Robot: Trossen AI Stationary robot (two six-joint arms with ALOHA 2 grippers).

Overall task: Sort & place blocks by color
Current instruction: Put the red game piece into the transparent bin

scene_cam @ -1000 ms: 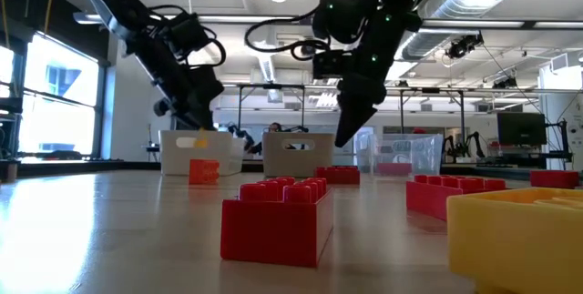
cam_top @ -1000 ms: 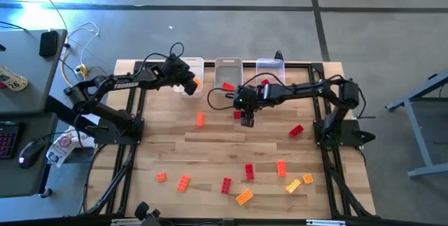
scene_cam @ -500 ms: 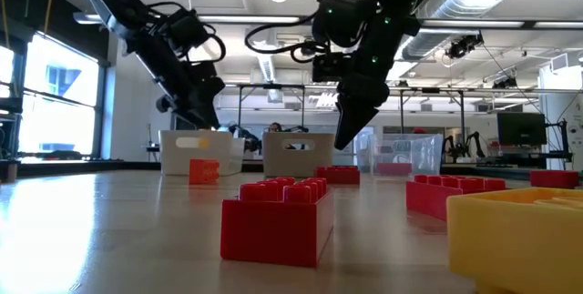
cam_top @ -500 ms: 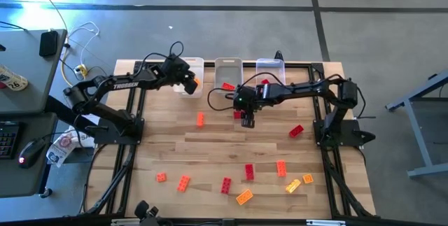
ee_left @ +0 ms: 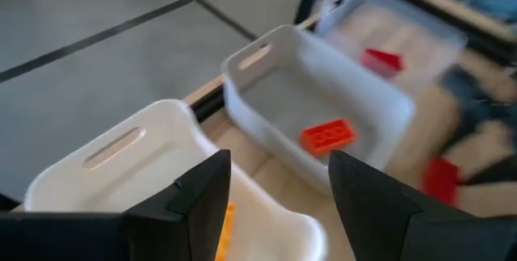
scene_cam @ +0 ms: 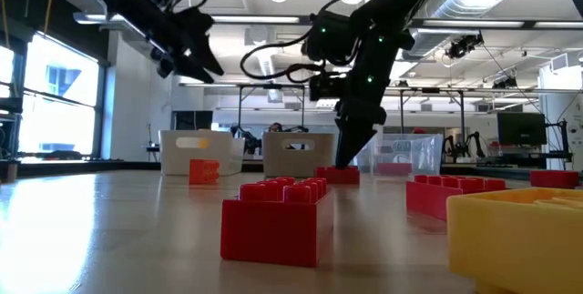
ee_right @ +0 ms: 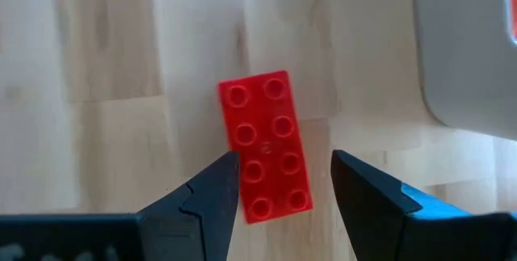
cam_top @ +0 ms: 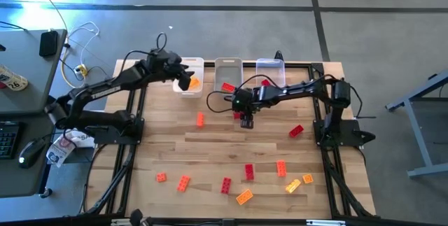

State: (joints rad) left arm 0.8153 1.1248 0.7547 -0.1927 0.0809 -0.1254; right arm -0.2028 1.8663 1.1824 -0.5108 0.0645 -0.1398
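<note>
Our right pincer point(ee_right: 279, 182) hangs wide, straddling a red block point(ee_right: 266, 145) on the table point(cam_top: 210, 149), lined up to grab; our left pincer point(ee_left: 279, 192) gapes empty over the white bin point(ee_left: 161, 172).

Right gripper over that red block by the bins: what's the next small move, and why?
Probably lower straight down and close. The right gripper is open with its fingers either side of the red block, which lies flat on the table beside the middle bin, not yet gripped.
</note>
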